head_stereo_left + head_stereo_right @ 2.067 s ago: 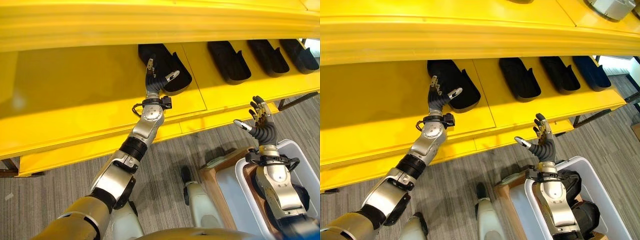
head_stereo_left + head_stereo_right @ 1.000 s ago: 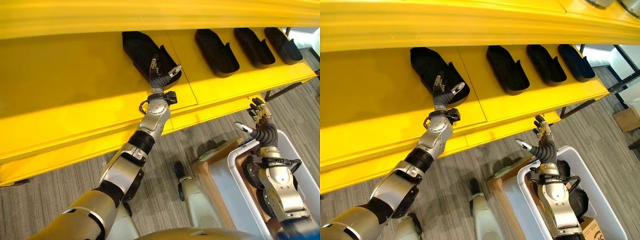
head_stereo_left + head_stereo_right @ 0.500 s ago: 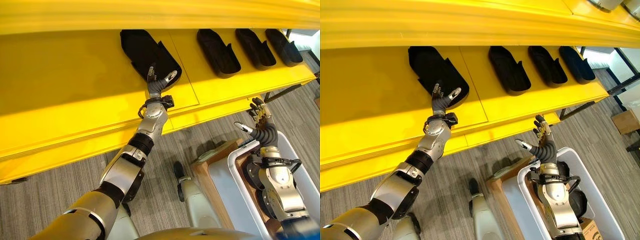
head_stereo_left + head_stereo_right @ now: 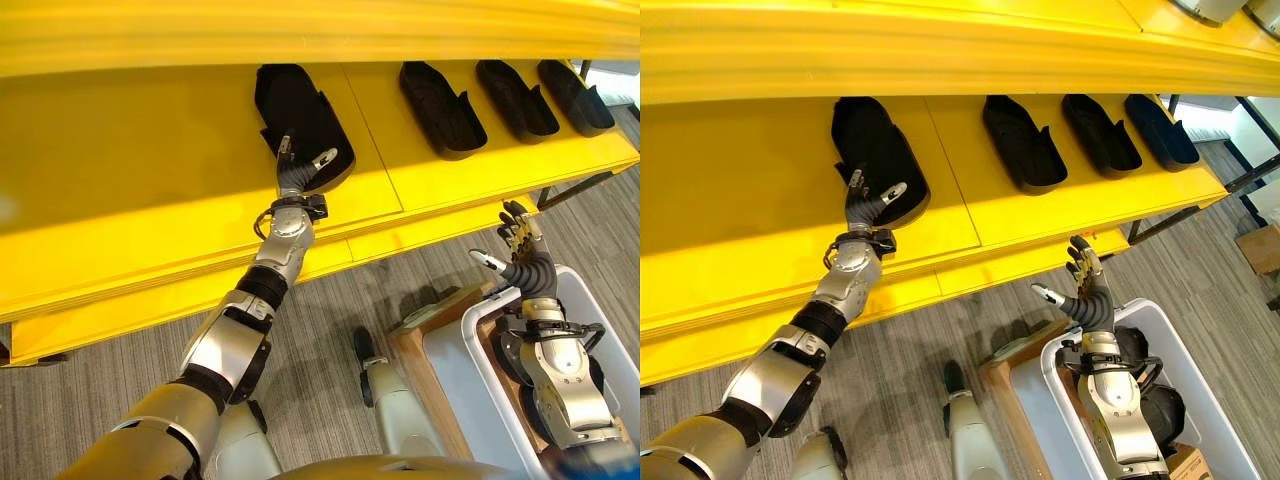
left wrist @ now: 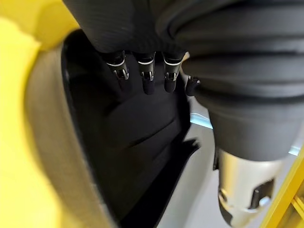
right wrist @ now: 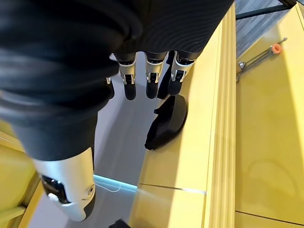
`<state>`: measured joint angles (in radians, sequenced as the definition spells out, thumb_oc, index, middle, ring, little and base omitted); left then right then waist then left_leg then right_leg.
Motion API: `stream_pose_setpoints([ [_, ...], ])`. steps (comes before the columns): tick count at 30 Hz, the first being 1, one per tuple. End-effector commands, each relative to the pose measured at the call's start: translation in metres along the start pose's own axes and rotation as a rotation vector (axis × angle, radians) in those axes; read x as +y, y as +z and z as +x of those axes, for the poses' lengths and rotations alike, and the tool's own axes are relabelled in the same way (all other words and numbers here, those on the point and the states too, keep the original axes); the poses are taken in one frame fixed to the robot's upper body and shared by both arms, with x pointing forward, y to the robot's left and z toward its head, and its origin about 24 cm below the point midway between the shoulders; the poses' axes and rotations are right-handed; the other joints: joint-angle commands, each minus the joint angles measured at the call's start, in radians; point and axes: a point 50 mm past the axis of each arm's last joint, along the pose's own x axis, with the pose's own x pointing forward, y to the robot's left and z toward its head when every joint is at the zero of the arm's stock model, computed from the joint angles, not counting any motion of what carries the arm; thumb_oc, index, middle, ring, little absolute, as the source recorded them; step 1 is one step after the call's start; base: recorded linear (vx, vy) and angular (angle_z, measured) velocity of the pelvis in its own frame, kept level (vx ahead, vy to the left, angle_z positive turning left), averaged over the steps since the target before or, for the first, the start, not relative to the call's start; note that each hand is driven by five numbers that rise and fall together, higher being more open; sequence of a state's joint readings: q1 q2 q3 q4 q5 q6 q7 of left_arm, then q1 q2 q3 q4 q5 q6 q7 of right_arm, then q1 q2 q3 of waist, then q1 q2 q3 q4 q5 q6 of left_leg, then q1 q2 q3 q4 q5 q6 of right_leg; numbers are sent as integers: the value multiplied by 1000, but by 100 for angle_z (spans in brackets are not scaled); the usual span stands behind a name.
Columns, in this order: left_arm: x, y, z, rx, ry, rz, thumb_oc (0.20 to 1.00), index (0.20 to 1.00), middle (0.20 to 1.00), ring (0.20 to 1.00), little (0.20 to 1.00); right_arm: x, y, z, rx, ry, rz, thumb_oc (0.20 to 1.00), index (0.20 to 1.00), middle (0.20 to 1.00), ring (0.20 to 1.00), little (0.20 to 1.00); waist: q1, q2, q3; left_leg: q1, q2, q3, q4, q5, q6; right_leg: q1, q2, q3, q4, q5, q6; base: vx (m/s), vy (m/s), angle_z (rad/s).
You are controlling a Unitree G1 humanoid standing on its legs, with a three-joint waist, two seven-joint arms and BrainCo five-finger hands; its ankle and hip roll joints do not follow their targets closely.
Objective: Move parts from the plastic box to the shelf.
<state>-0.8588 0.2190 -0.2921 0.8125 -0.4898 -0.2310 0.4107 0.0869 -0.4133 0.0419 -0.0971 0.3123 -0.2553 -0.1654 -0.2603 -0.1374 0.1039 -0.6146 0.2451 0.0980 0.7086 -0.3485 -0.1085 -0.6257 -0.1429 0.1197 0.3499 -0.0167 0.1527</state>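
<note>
From the left eye view, the left robot hand (image 4: 297, 170) moves released at the near end of the leftmost black part (image 4: 292, 115) on the yellow shelf (image 4: 140, 160), while in the right eye view the right robot hand (image 4: 1087, 296) hovers released over the plastic box (image 4: 1200, 400) at five o'clock.

- A factory or warehouse parts-storage area, not a home.
- Long yellow shelf (image 4: 150, 170) carrying a row of identical black moulded parts (image 4: 440, 95) (unevenly spaced).
- White plastic box (image 4: 470, 395) on grey carpet floor (image 4: 330, 300).

Glossy yellow shelf (image 4: 150, 150), matt black plastic parts (image 4: 298, 115), smooth white plastic box (image 4: 600, 300).
</note>
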Motion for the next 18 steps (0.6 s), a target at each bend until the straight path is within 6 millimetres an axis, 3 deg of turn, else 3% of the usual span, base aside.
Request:
stream_pose_setpoints([
  [1,3,4,7,-11,-16,82,1000,1000,1000,1000,1000,-22,35,12,-161,-27,-27,1000,1000,1000,1000,1000,-3,35,11,-32,24,-103,-85,196,-4,-34,14,-30,166,12,-37,0,0,0],
  [9,13,10,13,-42,-55,265,1000,1000,1000,1000,1000,-29,36,9,-156,-34,-38,1000,1000,1000,1000,1000,5,45,20,-33,18,-103,-81,194,1,-27,5,-33,168,8,-35,2,8,0],
  [14,8,22,14,-94,-59,228,1000,1000,1000,1000,1000,-33,37,8,-159,-52,-54,1000,1000,1000,1000,1000,9,50,27,-38,13,-105,-76,192,3,-29,1,-34,174,7,-36,0,0,0],
  [18,-25,55,5,-264,-159,143,1000,1000,1000,1000,1000,-36,40,9,-178,-71,-72,1000,1000,1000,1000,1000,20,52,34,-40,6,-108,-72,190,7,-27,-4,-41,180,2,-38,9,12,6],
])
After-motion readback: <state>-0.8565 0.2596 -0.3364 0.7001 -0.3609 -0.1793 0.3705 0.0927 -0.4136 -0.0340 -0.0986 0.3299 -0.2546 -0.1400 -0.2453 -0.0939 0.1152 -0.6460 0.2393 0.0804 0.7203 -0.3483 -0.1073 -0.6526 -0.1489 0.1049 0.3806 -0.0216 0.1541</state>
